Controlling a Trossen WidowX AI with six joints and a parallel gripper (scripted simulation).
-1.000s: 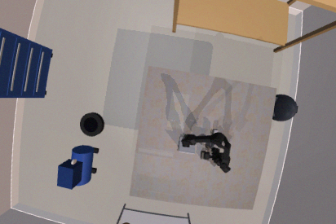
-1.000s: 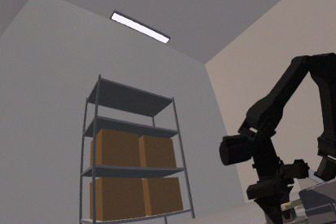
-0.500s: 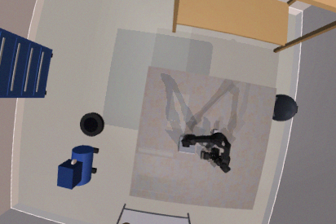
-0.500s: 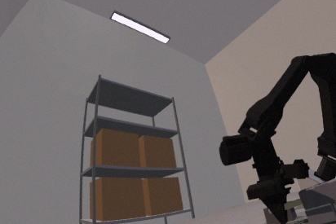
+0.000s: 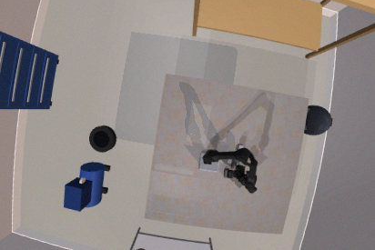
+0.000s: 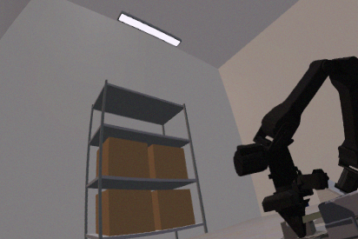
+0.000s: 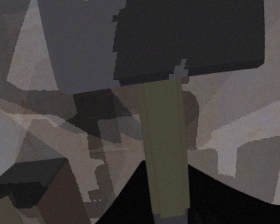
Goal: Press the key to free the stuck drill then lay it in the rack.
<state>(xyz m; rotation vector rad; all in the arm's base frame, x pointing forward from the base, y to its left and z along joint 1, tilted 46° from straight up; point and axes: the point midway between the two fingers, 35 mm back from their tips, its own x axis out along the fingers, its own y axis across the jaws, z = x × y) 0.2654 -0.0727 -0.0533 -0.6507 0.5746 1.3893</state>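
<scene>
The olive bar (image 7: 163,125) (image 6: 311,217), which I take for the drill, sticks out level from a dark grey block (image 7: 191,40) (image 6: 334,213). Its end toward the gripper is grey. My gripper (image 7: 157,165) is shut on this bar near its outer end, one black finger on each side. In the exterior view the gripper points down beside the block. The bar's other end is hidden at the block. I cannot make out the key. A brown block with a dark top (image 7: 41,172) stands at the lower left of the wrist view; I cannot tell whether it is the rack.
The black arm (image 5: 228,155) reaches over the work area, and its shadows cross the surface. Away from it stand a blue machine (image 5: 92,186), a black round object (image 5: 103,138), a dark rounded object (image 5: 318,120) and a shelf with brown boxes (image 6: 126,158).
</scene>
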